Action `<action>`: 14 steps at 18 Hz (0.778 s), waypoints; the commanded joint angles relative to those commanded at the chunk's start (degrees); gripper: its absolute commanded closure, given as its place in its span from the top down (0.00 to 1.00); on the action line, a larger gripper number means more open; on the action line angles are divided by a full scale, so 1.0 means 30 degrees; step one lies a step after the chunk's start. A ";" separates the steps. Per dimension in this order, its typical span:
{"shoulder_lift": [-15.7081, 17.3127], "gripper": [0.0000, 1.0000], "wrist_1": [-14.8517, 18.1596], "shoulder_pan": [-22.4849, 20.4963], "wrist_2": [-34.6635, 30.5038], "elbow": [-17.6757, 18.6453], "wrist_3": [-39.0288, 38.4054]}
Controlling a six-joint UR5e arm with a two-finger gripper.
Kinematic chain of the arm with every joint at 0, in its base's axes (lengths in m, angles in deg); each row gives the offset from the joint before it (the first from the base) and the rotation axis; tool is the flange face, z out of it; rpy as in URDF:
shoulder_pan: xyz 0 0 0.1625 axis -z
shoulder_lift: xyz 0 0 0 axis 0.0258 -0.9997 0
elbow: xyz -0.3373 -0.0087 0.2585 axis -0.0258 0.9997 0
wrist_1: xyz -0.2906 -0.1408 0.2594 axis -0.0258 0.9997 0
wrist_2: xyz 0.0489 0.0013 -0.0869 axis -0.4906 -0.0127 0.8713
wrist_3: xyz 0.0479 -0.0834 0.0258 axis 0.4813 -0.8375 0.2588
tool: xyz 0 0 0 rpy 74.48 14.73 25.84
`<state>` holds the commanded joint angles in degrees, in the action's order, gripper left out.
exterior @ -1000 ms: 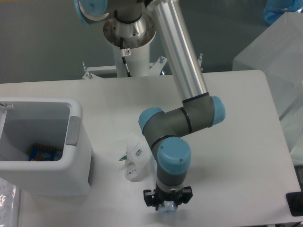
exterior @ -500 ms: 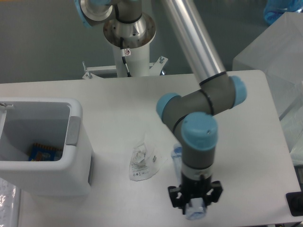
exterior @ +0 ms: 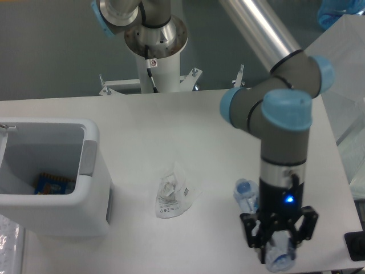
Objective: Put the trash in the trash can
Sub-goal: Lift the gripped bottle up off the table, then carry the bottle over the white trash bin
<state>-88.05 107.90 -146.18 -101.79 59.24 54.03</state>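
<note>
Two pieces of trash are in view, one on the white table (exterior: 171,120) and one held above it, well apart from each other. One is a crumpled clear plastic wrapper (exterior: 174,195) with small dark print, resting flat near the middle of the table, between the trash can (exterior: 54,214) and the arm. The other is a crushed clear plastic bottle (exterior: 259,228) with a bluish tint, held in the gripper above the front right of the table; its upper end shows just left of the wrist at about the height of the blue status light, while its lower end shows pale blue between the black fingers at the bottom. The gripper (exterior: 279,251) points down at a slant over this bottle, its two fingers standing on either side of the lower end and closed against it, with the bottle lifted off the table. The grey arm (exterior: 283,165) with its blue joint caps rises from there to the silver link running to the top of the view. The trash can, a white boxy bin with a thick rim and a grey patch on its right side, stands at the left edge of the table, with a blue and orange packet (exterior: 52,184) lying at its bottom.
</note>
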 joint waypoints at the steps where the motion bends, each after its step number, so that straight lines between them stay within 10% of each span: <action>1: 0.0000 0.62 0.0000 -0.0001 0.0000 -0.0205 -0.0059; 14: 0.3161 0.62 0.0029 0.1112 0.0000 0.0230 -0.1525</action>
<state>-78.57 107.98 -142.84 -101.79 59.93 49.45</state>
